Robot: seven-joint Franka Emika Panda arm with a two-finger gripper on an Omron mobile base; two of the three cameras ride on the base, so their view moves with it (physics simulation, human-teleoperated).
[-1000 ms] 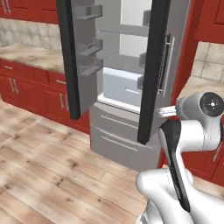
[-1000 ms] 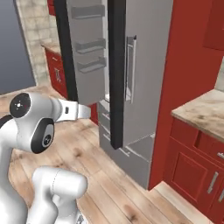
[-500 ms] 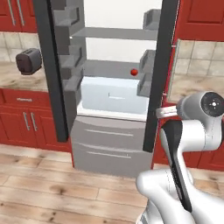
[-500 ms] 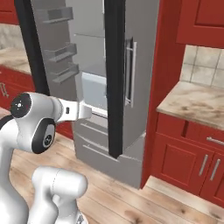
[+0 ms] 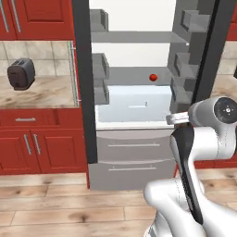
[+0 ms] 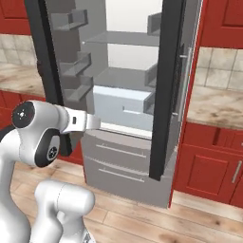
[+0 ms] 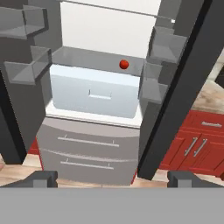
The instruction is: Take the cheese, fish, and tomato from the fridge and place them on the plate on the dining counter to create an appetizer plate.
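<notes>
With fridge (image 5: 139, 92) doors wide, round glossy tomato (image 7: 124, 64) upper centre on grey shelf, gripper (image 7: 111, 179) spread, grasping nothing.

I see soft, even light everywhere, with no strong lamp on any side. The inside of the fridge (image 5: 134, 55) is the brightest spot, almost white at its far wall. Shadows are faint. Nothing glares. All the pictures look a bit fuzzy, with soft edges.
</notes>
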